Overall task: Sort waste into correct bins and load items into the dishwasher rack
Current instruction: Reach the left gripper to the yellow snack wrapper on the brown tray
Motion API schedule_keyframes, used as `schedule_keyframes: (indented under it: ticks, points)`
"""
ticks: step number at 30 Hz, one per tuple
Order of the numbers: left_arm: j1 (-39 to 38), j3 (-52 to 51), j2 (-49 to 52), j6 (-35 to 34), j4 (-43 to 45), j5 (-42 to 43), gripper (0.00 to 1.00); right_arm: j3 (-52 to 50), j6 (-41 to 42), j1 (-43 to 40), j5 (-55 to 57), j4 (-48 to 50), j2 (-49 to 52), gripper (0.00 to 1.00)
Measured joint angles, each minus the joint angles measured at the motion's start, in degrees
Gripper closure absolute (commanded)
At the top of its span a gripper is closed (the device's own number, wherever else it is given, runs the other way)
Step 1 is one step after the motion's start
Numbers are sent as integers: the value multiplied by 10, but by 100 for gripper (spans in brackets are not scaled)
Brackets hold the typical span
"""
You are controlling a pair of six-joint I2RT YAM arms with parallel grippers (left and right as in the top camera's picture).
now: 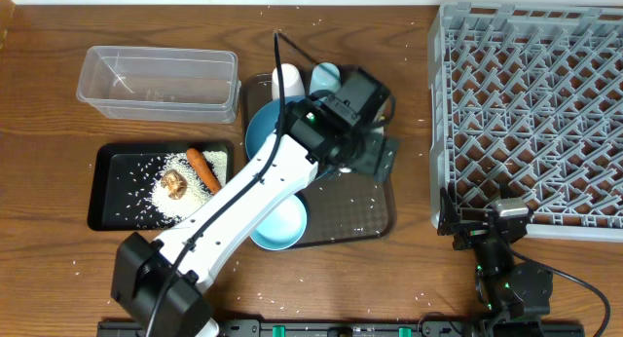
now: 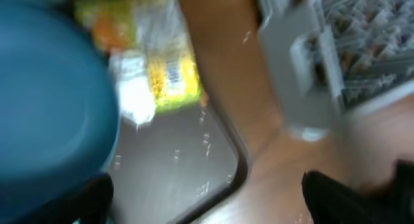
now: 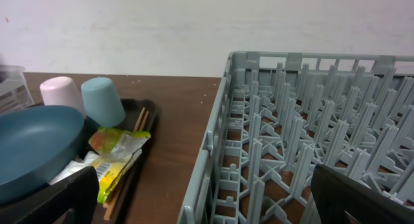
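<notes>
Underneath, brown wooden table (image 1: pixel 39 103), scattered rice grains (image 1: pixel 148 197), pale wall (image 3: pixel 194 30) behind rack (image 3: pixel 291 140).

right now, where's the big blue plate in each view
overhead: blue plate centre-left on the brown tray, partly under the left arm
left wrist: plate fills the left side, blurred
right wrist: plate at lower left
shared landmark: dishwasher rack, on the right in every view

Even light; L wrist view v. blurred, others sharp.
</notes>
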Motion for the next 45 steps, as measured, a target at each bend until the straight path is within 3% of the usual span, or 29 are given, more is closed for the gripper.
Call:
schedule_keyframes:
  ticks: [8, 21, 24, 30, 45]
  points:
    - [0, 2, 50, 59, 76, -20, 6, 0, 0, 0, 0, 0, 0, 1]
    - [-2, 2, 167, 214, 105, -30, 6, 0, 0, 0, 0, 0, 0, 1]
    - [-2, 2, 183, 251, 104, -32, 2, 0, 0, 0, 0, 0, 0, 1]
    - [-10, 2, 205, 303, 102, -75, 2, 0, 0, 0, 0, 0, 0, 1]
    - [-25, 2, 242, 351, 103, -108, 4, 0, 0, 0, 0, 0, 0, 1]
